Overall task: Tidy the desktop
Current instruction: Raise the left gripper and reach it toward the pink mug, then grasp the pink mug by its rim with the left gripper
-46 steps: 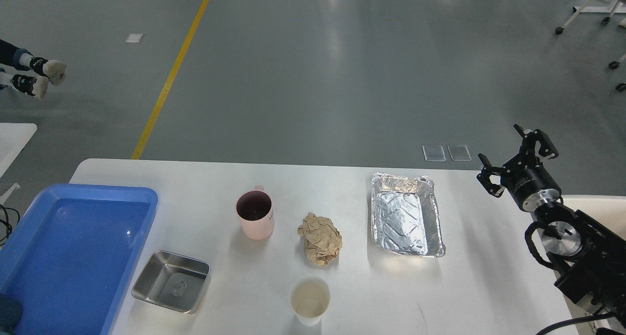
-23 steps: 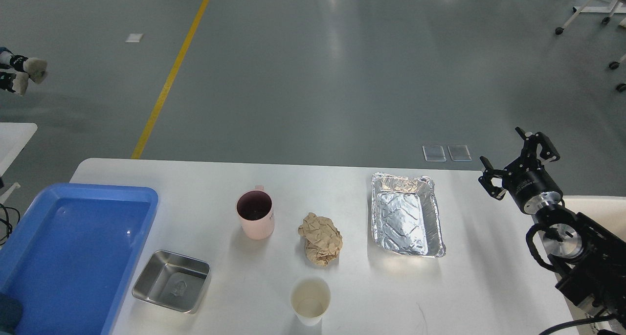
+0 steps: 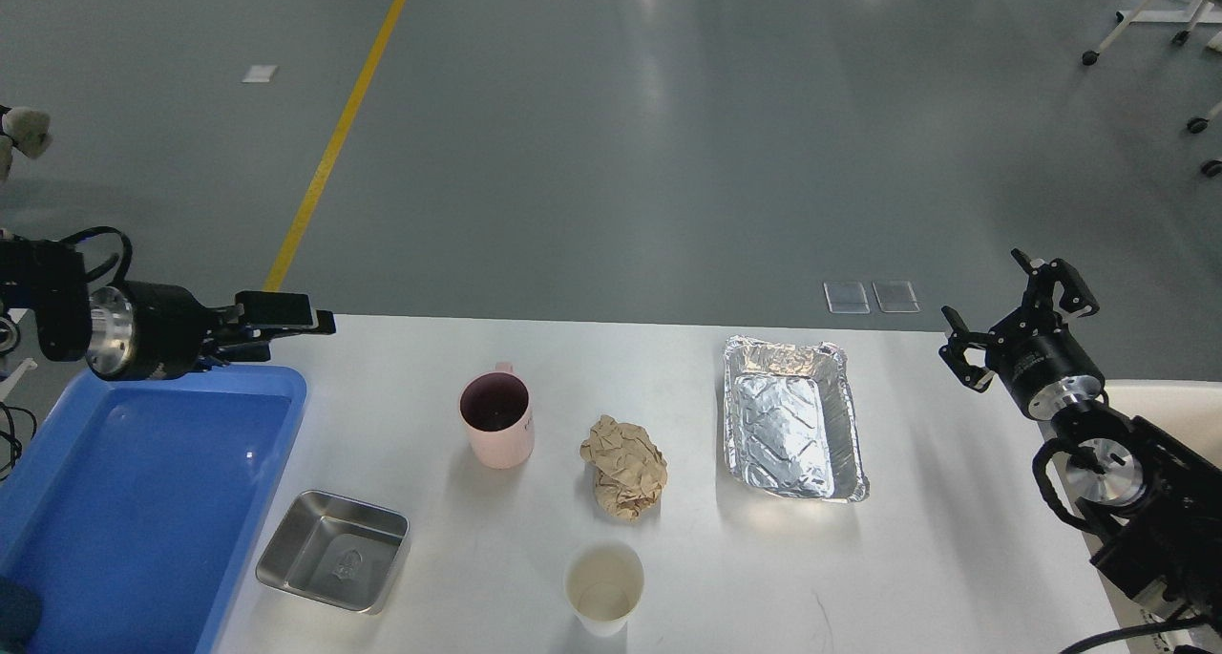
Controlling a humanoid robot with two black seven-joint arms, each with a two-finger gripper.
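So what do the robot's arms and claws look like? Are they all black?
Mostly black. The left arm has a shiny silver ring behind its dark gripper, and a thin black cable loops near its back end. The right arm has silver metal rings too, a round silver disc at one joint, and a black cable curling beside it. The right gripper is black, with two jointed, claw-like fingers.
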